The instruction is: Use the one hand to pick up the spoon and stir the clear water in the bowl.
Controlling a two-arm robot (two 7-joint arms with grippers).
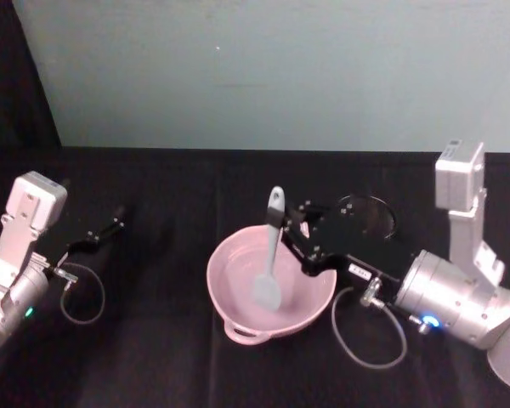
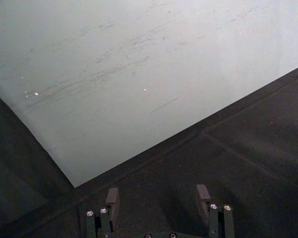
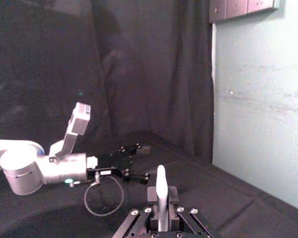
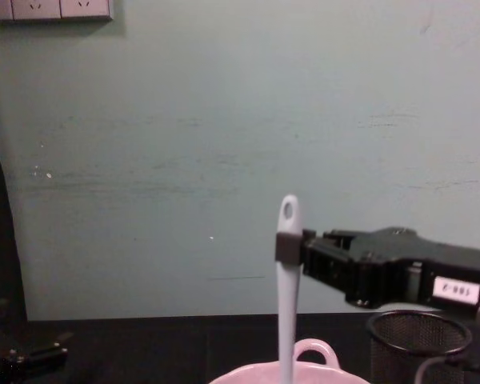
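Observation:
The pale pink bowl [image 1: 238,319] sits mid-table, its loop handle toward me. The white spoon [image 1: 274,242] stands nearly upright in it, with the paddle blade down inside the bowl and the holed handle end up. My right gripper [image 1: 287,231] reaches in from the right and is shut on the handle just below the hole. In the chest view the gripper [image 4: 289,246] clamps the spoon [image 4: 287,320] above the bowl rim [image 4: 240,376]. In the right wrist view the spoon [image 3: 160,178] rises between the fingers of the gripper [image 3: 160,196]. My left gripper [image 1: 110,228] is parked far left, open [image 2: 157,198].
A black wire-mesh cup [image 1: 367,214] [image 4: 416,336] stands just behind the right gripper, right of the bowl. Loose cables loop on the black cloth beside each arm. A pale green wall closes off the back of the table.

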